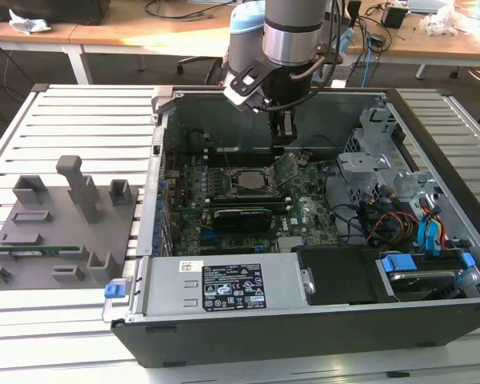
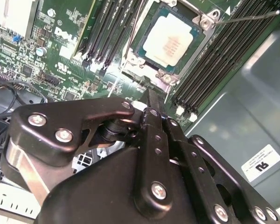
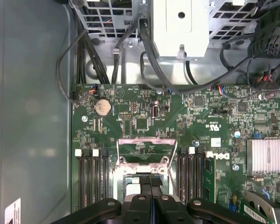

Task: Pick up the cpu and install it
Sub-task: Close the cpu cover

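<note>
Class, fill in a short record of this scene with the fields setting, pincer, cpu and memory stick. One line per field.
setting: open computer case on a slatted metal table
pincer: shut, hovers above the motherboard close to the socket
cpu: lies in the socket, silver top up, apart from the pincer
memory stick: lies in the grey holder tray at the exterior view's left

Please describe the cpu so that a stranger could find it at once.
Look inside the open computer case, at the green motherboard. The cpu lies in the socket between the black memory slots: the one flat square chip with a pale metal top.
</note>
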Tool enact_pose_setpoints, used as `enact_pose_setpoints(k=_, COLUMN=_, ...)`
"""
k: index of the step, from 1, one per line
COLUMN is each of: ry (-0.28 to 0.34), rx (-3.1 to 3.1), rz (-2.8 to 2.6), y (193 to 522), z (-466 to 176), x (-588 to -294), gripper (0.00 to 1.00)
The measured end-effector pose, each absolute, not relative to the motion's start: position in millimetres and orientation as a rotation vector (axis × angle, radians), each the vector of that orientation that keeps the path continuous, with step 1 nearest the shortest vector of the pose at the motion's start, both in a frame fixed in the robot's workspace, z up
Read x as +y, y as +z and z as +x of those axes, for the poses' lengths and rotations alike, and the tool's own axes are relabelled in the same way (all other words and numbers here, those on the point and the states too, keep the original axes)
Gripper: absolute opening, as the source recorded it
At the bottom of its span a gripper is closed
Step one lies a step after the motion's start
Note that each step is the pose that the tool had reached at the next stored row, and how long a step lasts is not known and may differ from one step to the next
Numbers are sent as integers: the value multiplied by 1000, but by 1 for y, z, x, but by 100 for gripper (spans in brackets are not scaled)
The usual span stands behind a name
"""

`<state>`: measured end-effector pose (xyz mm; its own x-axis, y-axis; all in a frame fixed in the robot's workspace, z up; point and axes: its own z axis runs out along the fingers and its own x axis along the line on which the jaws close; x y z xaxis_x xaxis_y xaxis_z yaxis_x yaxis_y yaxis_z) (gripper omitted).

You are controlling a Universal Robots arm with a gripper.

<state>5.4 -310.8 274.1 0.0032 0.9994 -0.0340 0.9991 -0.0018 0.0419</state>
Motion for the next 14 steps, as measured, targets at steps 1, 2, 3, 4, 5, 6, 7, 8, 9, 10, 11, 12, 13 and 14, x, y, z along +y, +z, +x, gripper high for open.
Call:
enact_pose_setpoints(k=1, ry=8, rx=2181, rz=2186, y=274, z=6, x=-311, gripper=11)
enact_pose_setpoints(k=2, ry=8, rx=2181, rz=2186, y=274, z=8, x=-311, gripper=11)
enact_pose_setpoints(k=3, ry=9, rx=2181, rz=2186, y=274, z=10, x=-311, gripper=11)
enact_pose_setpoints(k=4, ry=9, rx=2181, rz=2186, y=274, z=11, x=-311, gripper=11)
enact_pose_setpoints(k=5, ry=9, rx=2181, rz=2186, y=274, z=12, x=-311, gripper=11)
enact_pose_setpoints(k=6, ry=9, rx=2181, rz=2186, y=274, z=13, x=-311, gripper=11)
enact_pose_setpoints(k=7, ry=9, rx=2181, rz=2186, y=274, z=13, x=-311, gripper=11)
enact_pose_setpoints(k=8, ry=9, rx=2181, rz=2186, y=274, z=14, x=-311, gripper=11)
enact_pose_setpoints(k=9, ry=9, rx=2181, rz=2186, y=274, z=15, x=-311, gripper=11)
enact_pose_setpoints(k=10, ry=9, rx=2181, rz=2186, y=274, z=16, x=-311, gripper=11)
enact_pose_setpoints(k=11, ry=9, rx=2181, rz=2186, y=274, z=18, x=-311, gripper=11)
enact_pose_setpoints(k=12, ry=9, rx=2181, rz=2186, y=274, z=19, x=-311, gripper=11)
enact_pose_setpoints(k=13, ry=9, rx=2181, rz=2186, y=274, z=19, x=-311, gripper=11)
enact_pose_setpoints(k=14, ry=9, rx=2181, rz=2186, y=274, z=20, x=-311, gripper=11)
